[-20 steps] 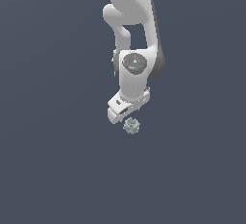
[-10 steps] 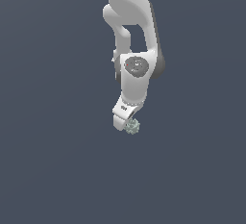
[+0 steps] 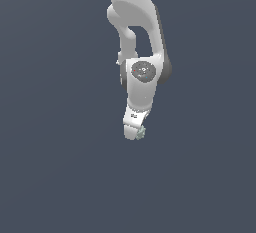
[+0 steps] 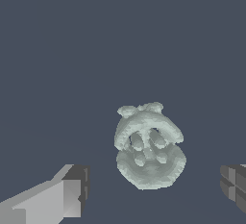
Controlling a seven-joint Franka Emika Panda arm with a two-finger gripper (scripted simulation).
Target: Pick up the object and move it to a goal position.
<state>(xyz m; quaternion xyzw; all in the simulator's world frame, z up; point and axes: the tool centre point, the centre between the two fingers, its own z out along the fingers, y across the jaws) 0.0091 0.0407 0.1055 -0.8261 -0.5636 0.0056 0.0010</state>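
Note:
The object (image 4: 149, 147) is a small pale grey-green lump with a bumpy rosette surface, lying on the dark grey floor. In the wrist view it sits between my two fingers (image 4: 72, 196), apart from both. My gripper (image 4: 153, 194) is open, with wide gaps on each side of the lump. In the exterior view the white arm hangs down over the object (image 3: 140, 133), which peeks out beside the gripper (image 3: 134, 133) and is mostly hidden by it.
A flat dark grey floor (image 3: 60, 177) spreads all around. Nothing else shows on it.
The arm has lowered and the hand has come down over the object, which now is mostly covered in the exterior view. The object has not moved.

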